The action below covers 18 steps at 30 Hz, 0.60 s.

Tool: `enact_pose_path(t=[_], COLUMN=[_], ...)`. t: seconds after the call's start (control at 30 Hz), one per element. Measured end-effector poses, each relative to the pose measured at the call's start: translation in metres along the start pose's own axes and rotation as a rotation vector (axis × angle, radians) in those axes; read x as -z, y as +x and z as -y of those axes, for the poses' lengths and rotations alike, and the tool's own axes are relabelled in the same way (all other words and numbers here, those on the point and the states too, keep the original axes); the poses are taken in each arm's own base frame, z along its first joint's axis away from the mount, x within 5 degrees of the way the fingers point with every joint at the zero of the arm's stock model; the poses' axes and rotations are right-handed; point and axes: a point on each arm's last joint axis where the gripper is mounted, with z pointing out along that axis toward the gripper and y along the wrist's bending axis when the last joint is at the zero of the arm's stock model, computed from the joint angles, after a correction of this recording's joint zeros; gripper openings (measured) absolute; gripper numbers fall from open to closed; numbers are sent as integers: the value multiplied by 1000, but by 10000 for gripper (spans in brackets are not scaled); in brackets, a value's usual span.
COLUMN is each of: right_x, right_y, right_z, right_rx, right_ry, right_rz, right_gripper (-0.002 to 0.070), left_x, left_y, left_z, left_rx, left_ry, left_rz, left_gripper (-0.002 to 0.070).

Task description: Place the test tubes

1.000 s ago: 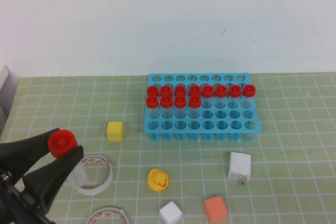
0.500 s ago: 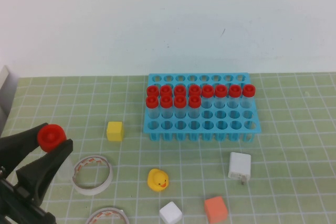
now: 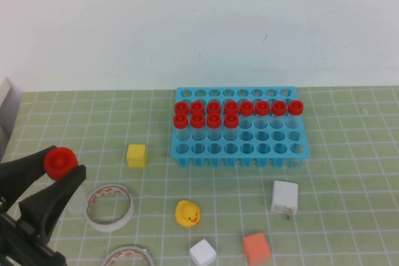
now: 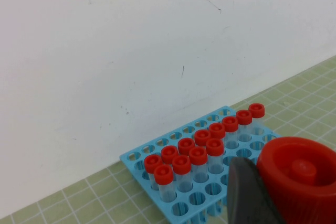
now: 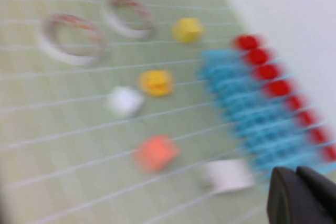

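left hand (image 3: 67,167) low over the near left corner of the tabletop (image 3: 355,185), black fingers angled up and clamped on a red-capped test tube (image 4: 299,179). right hand (image 5: 295,171) outside the high view, above the tabletop, fingers pressed together, holding nothing.

One test tube (image 3: 60,162), clear-bodied with a red screw cap, was clamped just below that cap between the fingers (image 3: 53,200) of the left gripper (image 3: 63,166). It sat cap uppermost over the table, near the left edge and toward the front-left corner. The blue rack (image 3: 176,152) stood flat toward the far edge, right of centre. Twelve matching red-capped tubes stood upright in it. A full row of eight (image 3: 238,109) sat one row in from the rack's far side. The other four (image 3: 206,120) filled the left end of the next row forward. The holes nearer the rack's front edge stood open.
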Motion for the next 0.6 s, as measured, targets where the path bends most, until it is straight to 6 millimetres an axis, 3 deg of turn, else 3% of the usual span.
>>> enact_pose_path(t=[0.17,0.27,0.43,0.6], right_x=[6,27,54,60], right_y=[9,19,26,29], right_z=[-19,-29,-36,-35], right_rx=[-197,-276,-339,-333], right_ry=[-200,-296,-343,-325], right_rz=[-96,-119,-16,7], right_gripper=[-1,-1,-1,-1], left_x=[0,0,0,0], left_y=[0,0,0,0], left_z=[0,0,-1,-2], left_rx=[0,2,2,2], left_ry=[-3,-3,-7,-22], left_rz=[0,1,0,-3], left_gripper=[264,264,264,264])
